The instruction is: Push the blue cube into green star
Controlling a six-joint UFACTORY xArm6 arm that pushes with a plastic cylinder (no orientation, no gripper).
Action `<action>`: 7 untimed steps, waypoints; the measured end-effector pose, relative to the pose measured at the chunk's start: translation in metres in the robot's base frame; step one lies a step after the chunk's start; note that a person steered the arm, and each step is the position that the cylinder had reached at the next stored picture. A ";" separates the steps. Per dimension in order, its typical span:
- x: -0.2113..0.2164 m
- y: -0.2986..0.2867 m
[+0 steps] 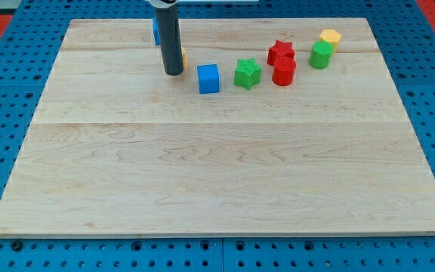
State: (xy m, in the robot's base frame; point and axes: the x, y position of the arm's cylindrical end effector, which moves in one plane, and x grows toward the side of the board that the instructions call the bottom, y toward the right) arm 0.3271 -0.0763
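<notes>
The blue cube (209, 78) sits on the wooden board (217, 166) in its upper middle. The green star (247, 73) lies just to its right, a small gap apart. My tip (173, 73) stands on the board to the left of the blue cube, a short gap away and not touching it. The rod rises from there to the view's top.
A red star (281, 52) and a red cylinder (284, 72) lie right of the green star. A green cylinder (321, 54) and a yellow block (330, 38) sit further right. Behind the rod, a blue block (156, 32) and an orange block (183, 55) are partly hidden.
</notes>
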 end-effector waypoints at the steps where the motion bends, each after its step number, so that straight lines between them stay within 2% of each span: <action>1: 0.000 0.020; 2: 0.029 0.000; 3: 0.046 0.044; 4: 0.039 0.080; 7: 0.039 0.080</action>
State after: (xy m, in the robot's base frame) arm 0.3664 0.0039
